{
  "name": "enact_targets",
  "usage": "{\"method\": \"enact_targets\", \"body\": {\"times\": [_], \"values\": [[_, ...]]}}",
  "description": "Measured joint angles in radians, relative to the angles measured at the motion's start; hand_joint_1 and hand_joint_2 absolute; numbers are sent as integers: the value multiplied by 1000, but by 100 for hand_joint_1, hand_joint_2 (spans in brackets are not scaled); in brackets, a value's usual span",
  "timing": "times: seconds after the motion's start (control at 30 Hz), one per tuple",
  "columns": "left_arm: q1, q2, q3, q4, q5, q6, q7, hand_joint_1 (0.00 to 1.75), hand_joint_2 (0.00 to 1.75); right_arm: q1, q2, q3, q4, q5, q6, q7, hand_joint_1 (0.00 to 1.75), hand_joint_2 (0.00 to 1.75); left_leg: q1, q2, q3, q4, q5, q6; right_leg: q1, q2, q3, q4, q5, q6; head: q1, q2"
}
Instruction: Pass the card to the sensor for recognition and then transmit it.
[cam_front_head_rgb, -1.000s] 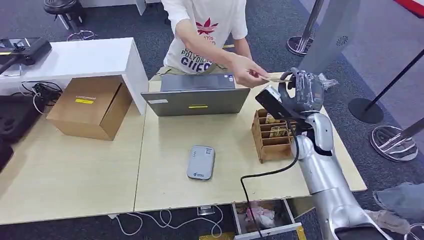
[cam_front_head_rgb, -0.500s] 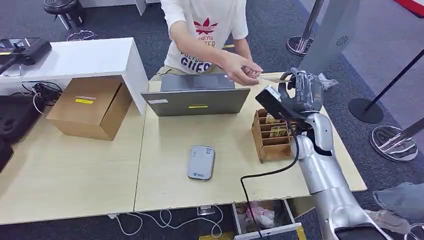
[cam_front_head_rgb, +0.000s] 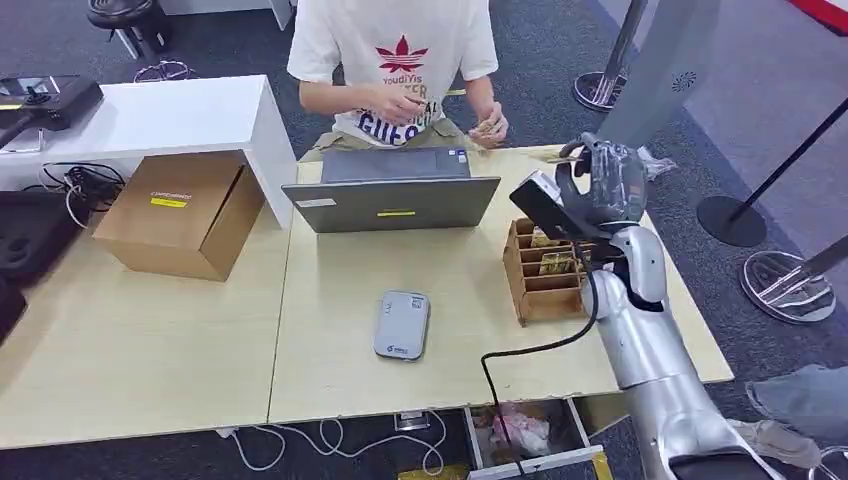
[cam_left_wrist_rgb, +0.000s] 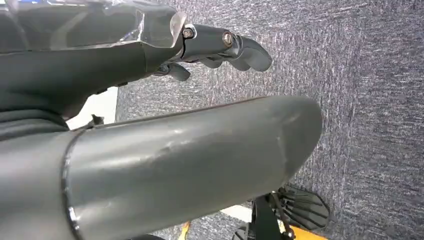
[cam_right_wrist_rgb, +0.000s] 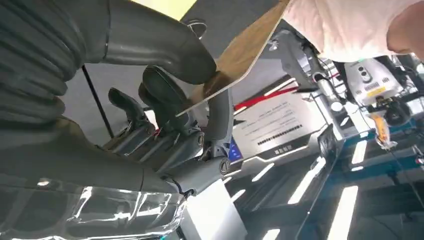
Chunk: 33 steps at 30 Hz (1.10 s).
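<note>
card: a thin tan card was seen pinched in the right hand, thumb on one face and a dark finger on the other. In the head view just a sliver of it was sticking out of the hand toward the upper left of the frame.

right hand: clenched on the card, raised at the right of the frame, above the far end of the wooden rack.

left hand: the left hand was caught over grey carpet with fingers loosely curled and nothing in them. Whether that counts as properly clenched couldn't be called from this angle.

sensor: the small grey reader was lying flat on the table, lower centre of the frame, in front of the laptop.

key relation: from the right hand the reader was down and to the left in the frame, well apart, past the rack. The right hand is obviously the nearer one, and it's got the card anyway.

card axis: the long edge was pointed away from the palm, toward the person across the table, and not down at the reader.

next move, probably: the card would need to be swung down-left and laid flatter over the reader's top face; the rack looked like the thing to be cleared on the way.
</note>
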Motion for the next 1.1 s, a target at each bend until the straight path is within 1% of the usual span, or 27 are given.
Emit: {"method": "enact_targets", "body": {"times": [0.1, 0.13, 0.23, 0.3, 0.33, 0.47, 0.5, 0.57, 0.63, 1.0, 1.1], "values": [[0, -1, 0, 0, -2, -2, 0, 0, 0, 10, 5, 13, -31, 3, -1, 0, 169, 175, 0, 0, 0, 0, 0, 0, 0, 0, 0, 0, 0, 0, 0, 0], [0, -1, 0, 0, -2, -2, 0, 0, 0, 13, 7, 17, -40, 5, -1, 0, 166, 175, 0, 0, 0, 0, 0, 0, 0, 0, 0, 0, 0, 0, 0, 0], [-1, -2, 0, 0, -4, -2, 0, 0, 0, 20, 12, 25, -64, 7, -1, 0, 166, 175, 0, 0, 0, 0, 0, 0, 0, 0, 0, 0, 0, 0, 0, 0], [-1, -2, 0, 0, -5, -2, 0, 0, 0, 28, 16, 37, -83, 8, 1, -2, 169, 175, 0, 0, 0, 0, 0, 0, 0, 0, 0, 0, 0, 0, 0, 0], [-1, -2, 0, 0, -5, -2, 0, 0, 0, 30, 17, 43, -90, 8, 2, -2, 166, 175, 0, 0, 0, 0, 0, 0, 0, 0, 0, 0, 0, 0, 0, 0], [-1, -2, 0, 0, -5, -2, 0, 0, 0, 36, 21, 61, -111, -6, 21, -3, 168, 175, 0, 0, 0, 0, 0, 0, 0, 0, 0, 0, 0, 0, 0, 0], [-1, -2, 0, 0, -4, -2, 0, 0, 0, 37, 22, 68, -114, -13, 27, -3, 171, 175, 0, 0, 0, 0, 0, 0, 0, 0, 0, 0, 0, 0, 0, 0], [-1, -2, 0, 0, -4, -2, 0, 0, 0, 38, 24, 72, -114, -24, 30, -5, 169, 175, 0, 0, 0, 0, 0, 0, 0, 0, 0, 0, 0, 0, 0, 0], [-1, -2, 0, 0, -5, -2, 0, 0, 0, 39, 27, 78, -114, -35, 37, -6, 175, 175, 0, 0, 0, 0, 0, 0, 0, 0, 0, 0, 0, 0, 0, 0], [-12, -2, 0, 0, -22, -8, 7, 0, 0, 64, 38, 95, -104, -68, 50, -11, 175, 175, 0, 0, 0, 0, 0, 0, 0, 0, 0, 0, 0, 0, 0, 0], [-17, -2, 0, 0, -24, -12, 8, 0, 0, 68, 48, 98, -95, -68, 57, -13, 175, 175, 0, 0, 0, 0, 0, 0, 0, 0, 0, 0, 0, 0, 0, 0]]}}
